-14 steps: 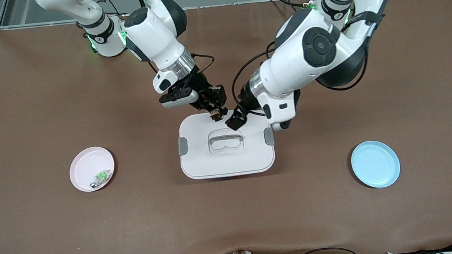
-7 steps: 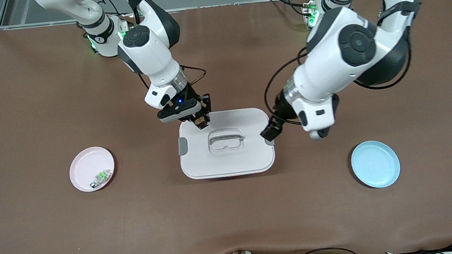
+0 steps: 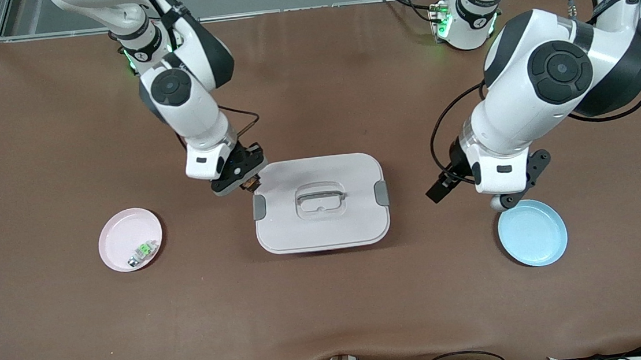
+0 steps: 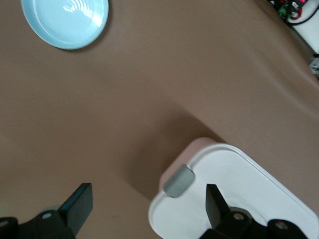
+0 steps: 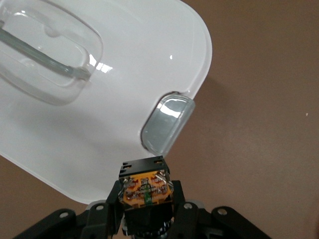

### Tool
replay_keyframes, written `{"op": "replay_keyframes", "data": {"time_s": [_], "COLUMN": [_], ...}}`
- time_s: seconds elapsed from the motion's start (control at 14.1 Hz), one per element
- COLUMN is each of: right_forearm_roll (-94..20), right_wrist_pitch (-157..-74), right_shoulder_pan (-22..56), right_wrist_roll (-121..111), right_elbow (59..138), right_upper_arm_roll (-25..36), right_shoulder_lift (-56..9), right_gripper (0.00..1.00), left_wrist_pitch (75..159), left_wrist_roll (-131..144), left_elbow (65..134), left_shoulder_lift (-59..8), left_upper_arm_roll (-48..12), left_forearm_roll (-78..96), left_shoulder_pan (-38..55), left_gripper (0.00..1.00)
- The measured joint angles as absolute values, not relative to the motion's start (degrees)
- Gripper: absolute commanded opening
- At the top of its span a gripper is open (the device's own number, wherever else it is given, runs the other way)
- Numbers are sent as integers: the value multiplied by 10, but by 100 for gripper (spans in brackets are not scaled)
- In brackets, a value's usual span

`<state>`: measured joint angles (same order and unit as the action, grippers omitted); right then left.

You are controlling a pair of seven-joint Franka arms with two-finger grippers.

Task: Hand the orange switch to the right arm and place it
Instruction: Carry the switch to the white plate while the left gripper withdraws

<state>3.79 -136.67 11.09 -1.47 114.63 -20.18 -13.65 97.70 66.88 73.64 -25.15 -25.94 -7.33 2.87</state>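
Centrally on the table (image 3: pixel 331 306) sits a white lidded box (image 3: pixel 322 226), between a blue plate (image 3: pixel 532 233) and a pink plate (image 3: pixel 122 235) holding a green part (image 3: pixel 142 252). Up over bare table between box and blue plate, the left gripper (image 3: pixel 436 192) hangs with jaws spread, empty. At the box's corner toward the right arm's end, the right gripper (image 3: pixel 248 183) clamps the orange switch (image 5: pixel 146 186).

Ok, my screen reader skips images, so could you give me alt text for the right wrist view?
The right gripper is shut on the small black orange switch, its orange face showing, over the corner of a white plastic box lid with a grey side clasp and a clear recessed handle, on a brown table.
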Motion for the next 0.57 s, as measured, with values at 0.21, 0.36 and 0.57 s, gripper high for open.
{"op": "replay_keyframes", "data": {"time_s": [0.21, 0.36, 0.57], "right_forearm_roll": [39, 40, 40], "right_wrist_pitch": [-1341, -1322, -1305], "right_shoulder_pan": [59, 18, -47], "right_wrist_roll": [-150, -246, -380], "right_elbow": [1153, 1160, 1169], "right_upper_arm_roll": [-201, -200, -199], "right_shoulder_lift": [-121, -104, -83], "right_gripper": [0, 0, 0], "left_wrist_pitch": [957, 940, 918], "left_wrist_roll": [600, 553, 455], "left_elbow": [737, 737, 737], "left_shoulder_lift": [-239, -228, -210], "left_upper_arm_roll": [-259, -259, -259], "left_forearm_roll": [-78, -78, -78], "left_shoulder_pan": [-11, -45, -98], "left_gripper": [100, 100, 100]}}
